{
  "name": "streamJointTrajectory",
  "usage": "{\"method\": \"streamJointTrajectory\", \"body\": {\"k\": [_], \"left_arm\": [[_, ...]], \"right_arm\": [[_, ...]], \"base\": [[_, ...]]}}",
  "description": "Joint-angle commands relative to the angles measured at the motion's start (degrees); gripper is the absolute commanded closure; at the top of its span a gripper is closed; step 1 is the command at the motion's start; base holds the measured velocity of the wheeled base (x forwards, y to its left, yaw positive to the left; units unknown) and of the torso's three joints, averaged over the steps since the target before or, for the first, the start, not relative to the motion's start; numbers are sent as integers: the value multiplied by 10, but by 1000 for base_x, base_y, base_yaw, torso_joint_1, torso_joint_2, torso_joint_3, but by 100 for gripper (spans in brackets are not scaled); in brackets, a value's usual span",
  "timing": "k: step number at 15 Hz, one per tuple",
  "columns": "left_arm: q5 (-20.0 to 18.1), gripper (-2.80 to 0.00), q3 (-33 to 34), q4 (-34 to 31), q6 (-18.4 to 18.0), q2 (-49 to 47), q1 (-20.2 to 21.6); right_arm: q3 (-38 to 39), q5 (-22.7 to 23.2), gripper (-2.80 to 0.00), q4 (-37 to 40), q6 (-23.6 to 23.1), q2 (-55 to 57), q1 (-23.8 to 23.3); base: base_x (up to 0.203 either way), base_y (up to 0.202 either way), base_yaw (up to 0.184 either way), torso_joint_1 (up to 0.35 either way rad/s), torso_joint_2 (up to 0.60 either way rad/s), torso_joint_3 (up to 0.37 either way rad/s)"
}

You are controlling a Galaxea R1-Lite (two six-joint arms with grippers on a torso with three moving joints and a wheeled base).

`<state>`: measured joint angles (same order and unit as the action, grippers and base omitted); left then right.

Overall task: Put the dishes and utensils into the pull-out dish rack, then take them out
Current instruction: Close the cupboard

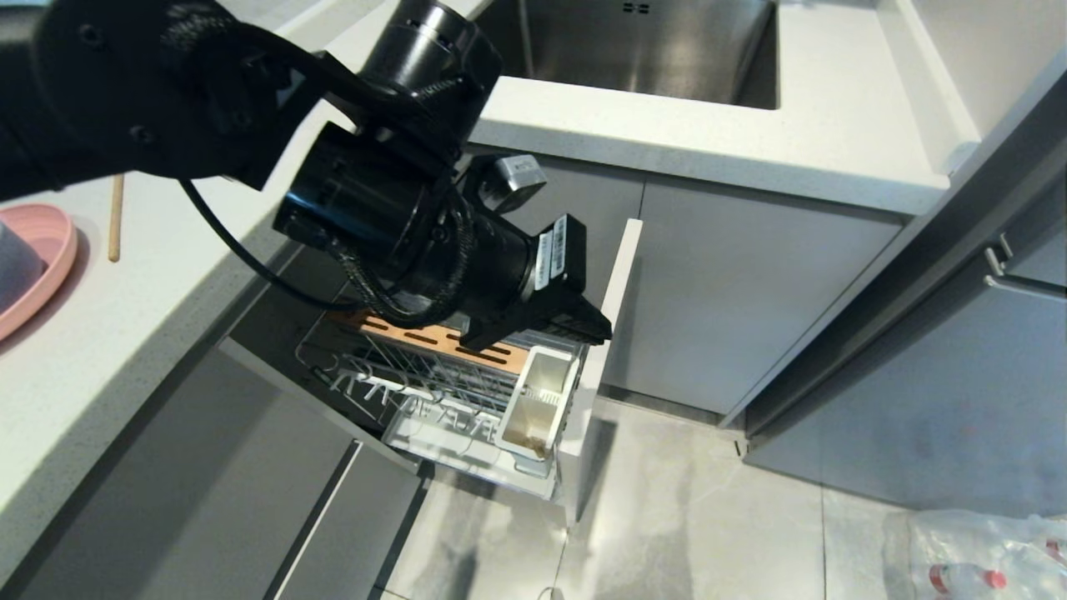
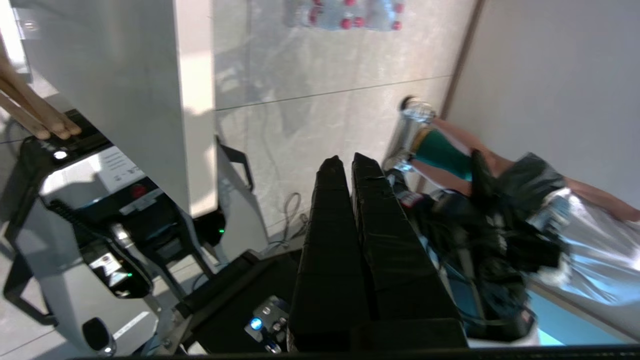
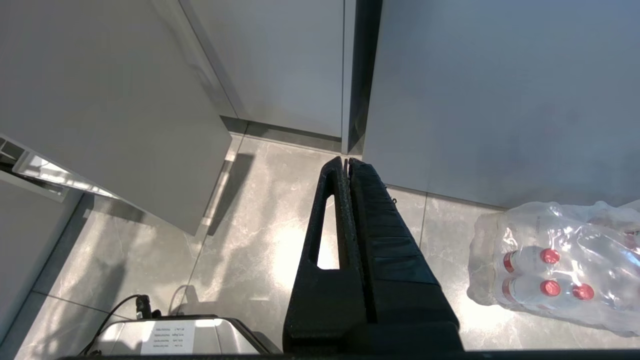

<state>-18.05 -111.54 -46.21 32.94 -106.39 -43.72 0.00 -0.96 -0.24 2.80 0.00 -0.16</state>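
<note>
Overhead, from the head: left gripper poised above the open rack, jaws pressed together, empty; rack bare, caddy at its front; pink plate and a chopstick back on the desk. Left wrist: shut jaws aimed past the front panel toward floor. Right wrist: right gripper hanging over floor tiles, jaws closed, holding nothing, bottle pack nearby.

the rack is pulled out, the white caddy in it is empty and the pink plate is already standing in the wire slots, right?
Not quite. The pull-out dish rack is out and its white caddy holds no utensils, but the pink plate is not in the wire slots: the head view shows it on the counter at the far left.
</note>
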Motion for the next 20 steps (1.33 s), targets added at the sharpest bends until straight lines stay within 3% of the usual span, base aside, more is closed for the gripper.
{"method": "streamJointTrajectory", "body": {"k": [1, 5, 7, 20], "left_arm": [[21, 0, 0, -2, 2, -30, -10], [134, 0, 0, 28, 15, -73, -48], [168, 0, 0, 47, 29, -86, -54], [401, 0, 0, 79, 34, -137, -92]], "right_arm": [[0, 0, 0, 0, 0, 1, 0], [0, 0, 0, 0, 0, 0, 0], [0, 0, 0, 0, 0, 1, 0], [0, 0, 0, 0, 0, 0, 0]], "base": [[0, 0, 0, 0, 0, 0], [0, 0, 0, 0, 0, 0], [0, 0, 0, 0, 0, 0], [0, 0, 0, 0, 0, 0]]}}
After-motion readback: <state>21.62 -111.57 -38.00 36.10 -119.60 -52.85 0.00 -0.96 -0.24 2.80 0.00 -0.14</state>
